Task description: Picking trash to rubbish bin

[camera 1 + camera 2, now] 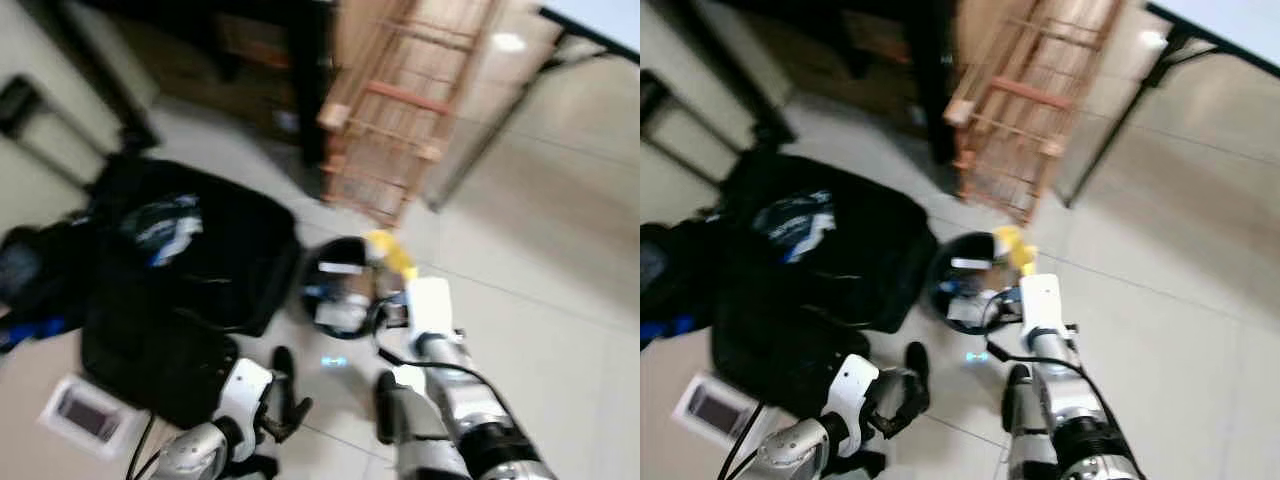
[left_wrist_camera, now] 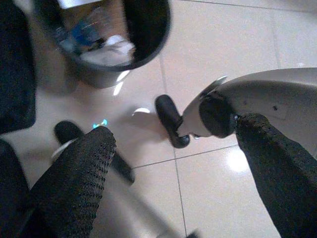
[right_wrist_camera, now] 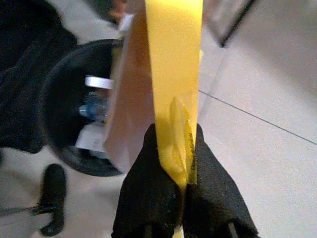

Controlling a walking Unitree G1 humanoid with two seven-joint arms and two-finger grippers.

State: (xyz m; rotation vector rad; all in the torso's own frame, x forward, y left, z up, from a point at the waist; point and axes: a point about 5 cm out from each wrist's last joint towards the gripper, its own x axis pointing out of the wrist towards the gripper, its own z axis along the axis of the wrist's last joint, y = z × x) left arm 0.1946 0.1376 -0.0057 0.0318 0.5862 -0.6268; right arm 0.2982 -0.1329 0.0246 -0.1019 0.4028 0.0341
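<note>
Now, grip: my right end effector (image 3: 181, 186) is clenched on the yellow wrapper (image 3: 174, 64).
Place: wrapper hangs over the black bin's (image 1: 322, 300) rim.
Handling: light, limp, slippery; I judge the pinched end secure.
Left end effector (image 2: 168, 163): fingers spread, idle.

No legible text or labels.

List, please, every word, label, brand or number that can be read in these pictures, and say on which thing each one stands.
No text can be read.
Yellow wrapper, pinched in the right tool: small dark print along its edge, too blurred to read.
Rubbish bin: a white label and a bottle inside, no legible words.
White card on the floor: dark panel, nothing legible.
</note>
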